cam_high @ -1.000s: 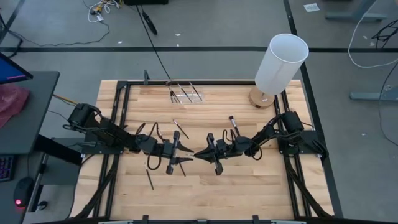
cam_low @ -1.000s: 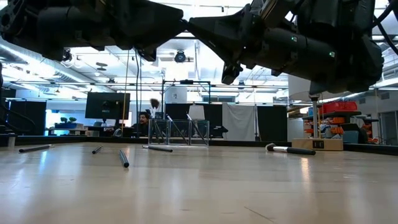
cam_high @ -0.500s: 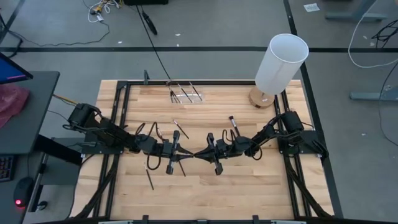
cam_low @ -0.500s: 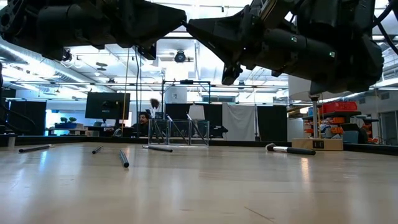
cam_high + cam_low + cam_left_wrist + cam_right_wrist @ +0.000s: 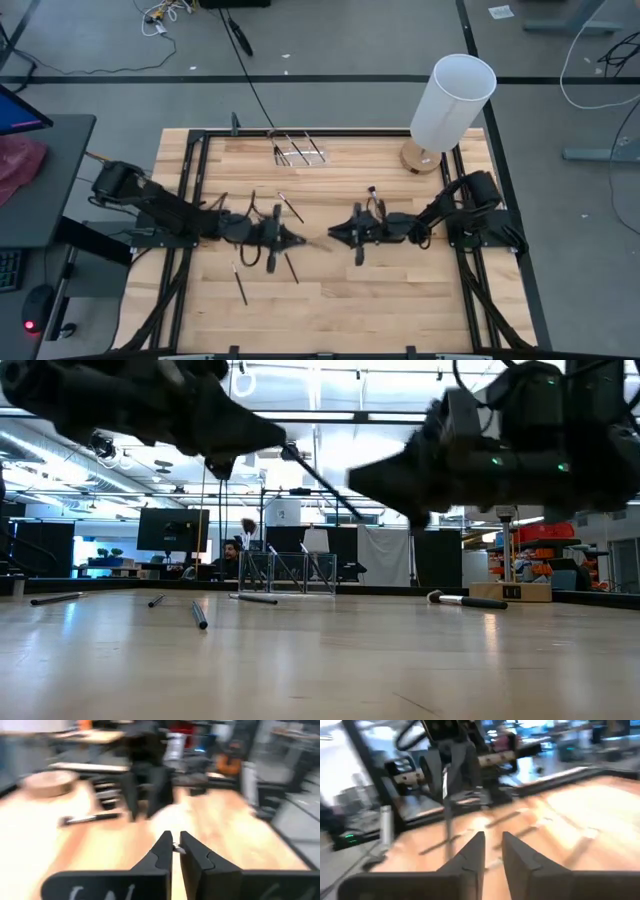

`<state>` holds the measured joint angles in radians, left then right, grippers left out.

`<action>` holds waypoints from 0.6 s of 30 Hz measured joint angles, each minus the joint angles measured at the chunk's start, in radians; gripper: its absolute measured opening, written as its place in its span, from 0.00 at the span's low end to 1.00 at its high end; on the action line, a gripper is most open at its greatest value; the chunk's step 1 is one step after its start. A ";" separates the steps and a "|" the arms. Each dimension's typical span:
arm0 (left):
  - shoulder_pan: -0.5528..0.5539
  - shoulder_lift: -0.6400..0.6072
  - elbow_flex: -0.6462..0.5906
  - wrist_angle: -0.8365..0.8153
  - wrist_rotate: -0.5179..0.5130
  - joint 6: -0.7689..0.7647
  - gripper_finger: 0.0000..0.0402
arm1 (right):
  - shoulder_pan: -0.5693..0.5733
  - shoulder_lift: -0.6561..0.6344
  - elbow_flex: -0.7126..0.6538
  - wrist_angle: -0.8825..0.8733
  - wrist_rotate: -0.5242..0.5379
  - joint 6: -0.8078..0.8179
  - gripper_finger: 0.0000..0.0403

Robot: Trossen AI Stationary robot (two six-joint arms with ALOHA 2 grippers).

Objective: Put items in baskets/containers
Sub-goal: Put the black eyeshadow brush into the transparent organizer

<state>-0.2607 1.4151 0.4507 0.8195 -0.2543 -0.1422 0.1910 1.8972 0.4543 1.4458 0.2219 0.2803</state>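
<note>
Now the grippers have separated: left gripper (image 5: 300, 240) pinches a brush (image 5: 322, 482), right gripper (image 5: 335, 234) looks empty, fingers slightly apart. Handoff done; box (image 5: 297, 148) next.

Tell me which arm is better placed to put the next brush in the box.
Left. The left claw is shut on a brush, likely ready to carry to the clear box; the right claw shows none.

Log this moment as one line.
left gripper: shut on makeup brush, mid-table | right gripper: open, empty, facing it | organiser box: far edge
</note>
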 joint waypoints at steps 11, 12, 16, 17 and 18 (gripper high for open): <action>0.401 -0.128 0.154 -0.460 0.066 -0.219 0.03 | -0.002 -0.020 -0.086 -0.096 0.136 0.054 0.25; 0.435 -0.124 0.198 -0.532 0.089 -0.199 0.03 | -0.002 -0.020 -0.084 -0.113 0.137 0.055 0.25; 0.551 -0.079 0.422 -0.823 0.136 -0.087 0.04 | -0.002 -0.020 -0.064 -0.175 0.137 0.053 0.24; 0.574 -0.063 0.479 -0.882 0.144 -0.054 0.04 | -0.002 -0.020 -0.061 -0.182 0.137 0.052 0.24; 0.604 -0.044 0.532 -0.930 0.157 -0.023 0.04 | -0.002 -0.020 -0.057 -0.186 0.137 0.052 0.24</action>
<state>0.3429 1.3709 0.9828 -0.1108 -0.0969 -0.1650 0.1894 1.8774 0.3974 1.2598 0.3592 0.3325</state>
